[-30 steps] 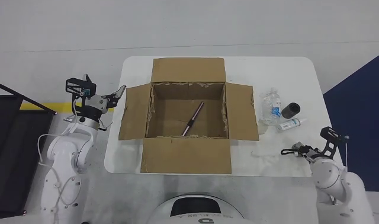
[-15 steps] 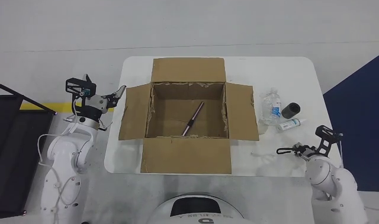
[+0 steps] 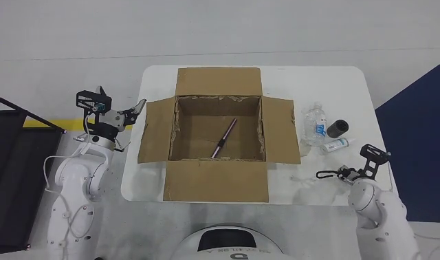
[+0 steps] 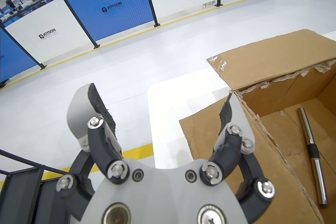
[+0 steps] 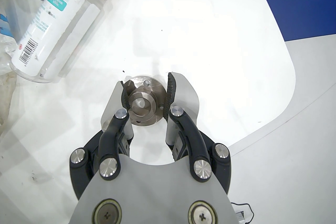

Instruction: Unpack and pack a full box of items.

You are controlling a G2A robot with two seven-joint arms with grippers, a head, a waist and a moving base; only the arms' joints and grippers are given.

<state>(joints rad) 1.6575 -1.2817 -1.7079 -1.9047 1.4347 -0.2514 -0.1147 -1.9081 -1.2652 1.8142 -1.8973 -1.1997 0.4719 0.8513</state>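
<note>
Cardboard box (image 3: pixel 218 133), brown, flaps open, holds one slim metal rod (image 3: pixel 224 137). Right gripper (image 5: pixel 146 84) clamps round steel flange (image 5: pixel 143 104) on white table (image 5: pixel 197 25), near clear spray bottle (image 5: pixel 52 25). Left gripper (image 4: pixel 160 96) spread wide beside box flap. Probably unpacking; next likely release and retreat.

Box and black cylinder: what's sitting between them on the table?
A clear bottle lies between the box and the cylinder, as the top view shows.

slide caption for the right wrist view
Right gripper holds a flange; a spray bottle lies on the table nearby.
</note>
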